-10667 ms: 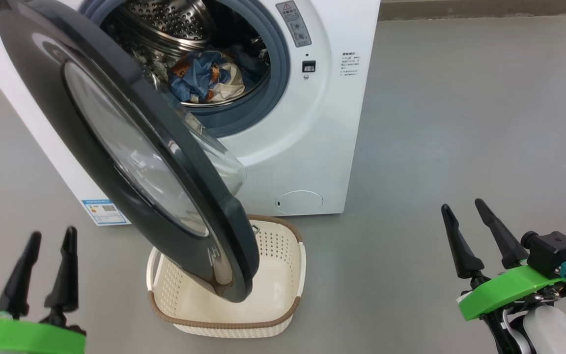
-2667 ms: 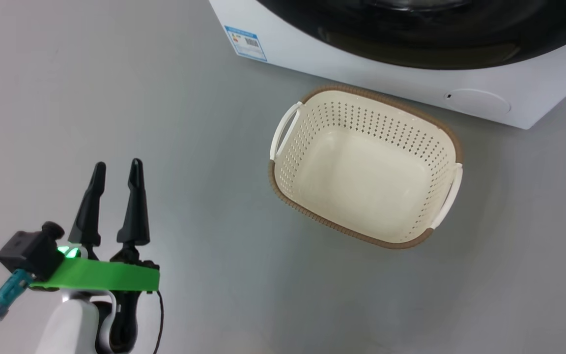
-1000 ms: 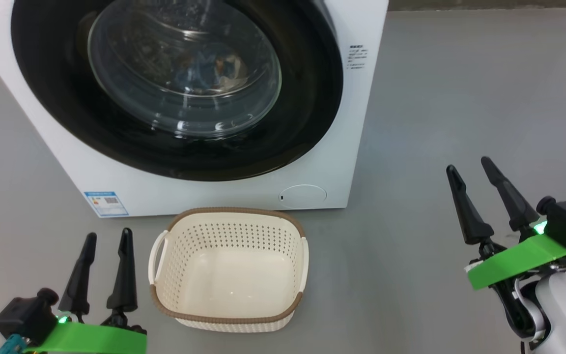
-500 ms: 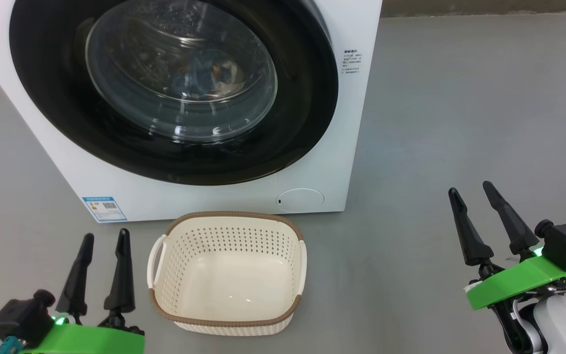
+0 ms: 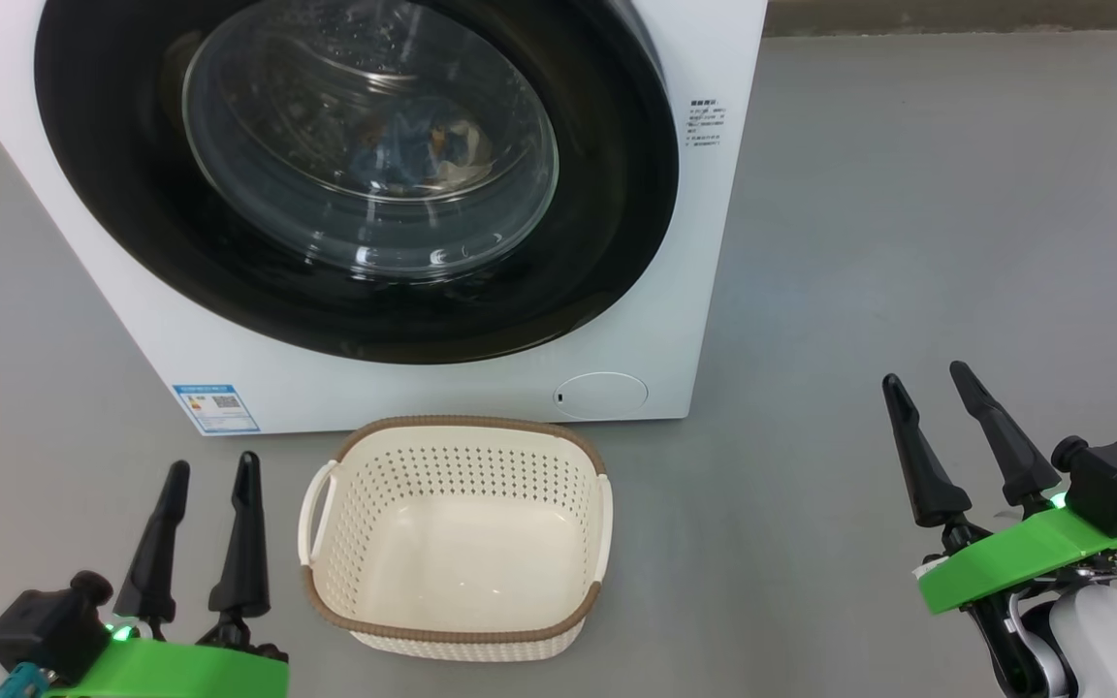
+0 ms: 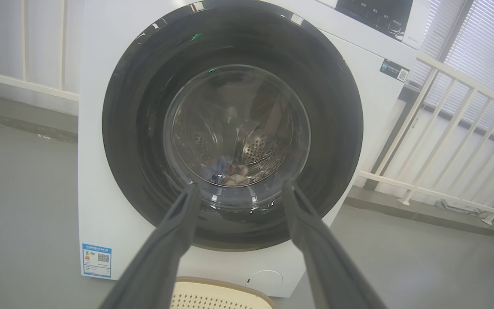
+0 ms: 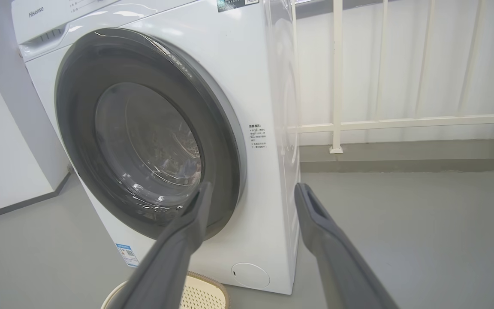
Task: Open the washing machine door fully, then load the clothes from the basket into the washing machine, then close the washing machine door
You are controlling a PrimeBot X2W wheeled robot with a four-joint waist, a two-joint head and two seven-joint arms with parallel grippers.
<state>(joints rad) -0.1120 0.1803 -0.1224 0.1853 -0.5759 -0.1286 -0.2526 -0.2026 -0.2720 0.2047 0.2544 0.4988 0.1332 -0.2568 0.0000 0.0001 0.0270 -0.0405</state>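
1. Washing machine door (image 5: 355, 179): shut flush on washing machine (image 5: 704, 242), clothes (image 5: 423, 145) behind glass.
2. Basket (image 5: 469, 424): empty, on floor (image 5: 908, 194) just before machine.
3. Left gripper (image 5: 214, 463), right gripper (image 5: 925, 374): fingers spread, holding nothing.

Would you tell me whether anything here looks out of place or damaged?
Nothing stands out. The round black-rimmed glass door looks shut on the white front-loading washing machine, blue and cream clothes lie inside, the cream perforated plastic basket stands upright and empty, and the left gripper and right gripper hover open.
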